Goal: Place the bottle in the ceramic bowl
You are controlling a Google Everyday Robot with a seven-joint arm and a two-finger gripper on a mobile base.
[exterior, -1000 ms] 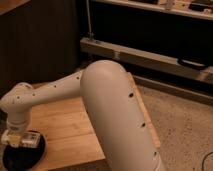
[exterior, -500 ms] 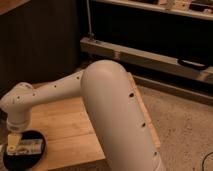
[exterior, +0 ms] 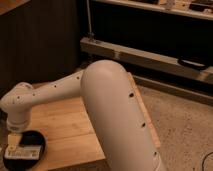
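**woodshop_dan:** Quick count of what's in shot: one white robot arm (exterior: 115, 115), one ceramic bowl (exterior: 31, 137), one bottle (exterior: 22, 152). All on a light wooden surface (exterior: 75, 125), with a dark shelving unit (exterior: 150, 30) at the far side and speckled floor (exterior: 185, 125) to the right.

**pixelpeeper:** Same count here. The bowl's at the near left corner of the surface, black and glossy, and the bottle is lying on its side inside it.

**woodshop_dan:** And the gripper (exterior: 12, 136)?

**pixelpeeper:** It hangs off the wrist at the far left, right above the bowl's far-left rim. Jaws are spread wide, released, holding nothing. I can't tell if they touch the rim. The bottle sits apart from them, just to the near side.
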